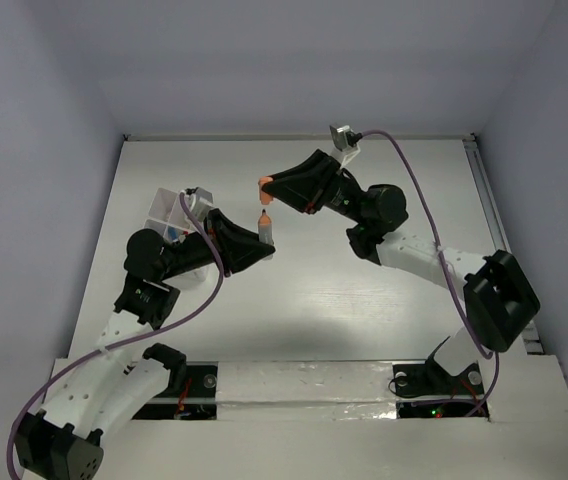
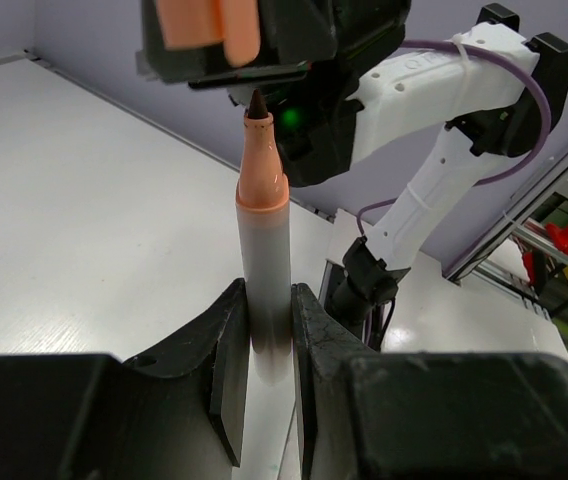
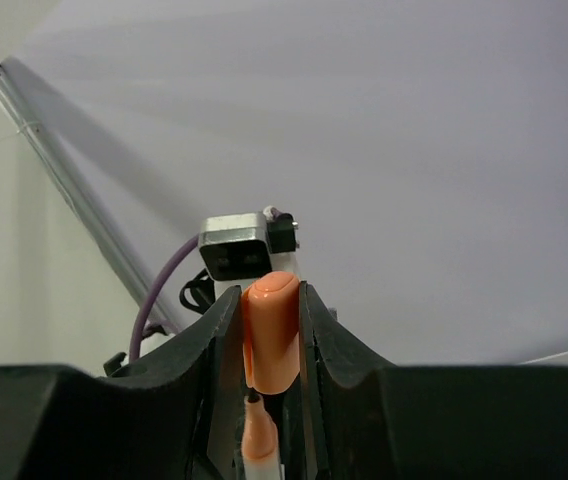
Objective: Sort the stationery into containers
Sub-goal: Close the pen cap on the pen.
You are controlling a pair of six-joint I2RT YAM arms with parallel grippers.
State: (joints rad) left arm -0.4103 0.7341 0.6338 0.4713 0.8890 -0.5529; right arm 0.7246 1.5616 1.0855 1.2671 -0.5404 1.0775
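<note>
My left gripper (image 1: 264, 240) (image 2: 267, 300) is shut on a white pen (image 1: 264, 226) (image 2: 264, 250) and holds it upright above the table's middle. The pen is uncapped, with an orange neck and a dark tip. Directly above the tip is its orange cap (image 1: 264, 183) (image 2: 209, 30) (image 3: 270, 330), with my right gripper (image 1: 266, 186) (image 3: 269, 300) shut on it. The cap's mouth sits just over the pen tip (image 3: 258, 435), apart from it. The white compartment box (image 1: 167, 212) stands at the left, partly hidden behind my left arm.
Something small and blue (image 1: 170, 232) lies in the box. A metal rail (image 1: 484, 190) runs along the table's right edge. Purple cables (image 1: 419, 190) loop over both arms. Grey walls enclose the table on three sides.
</note>
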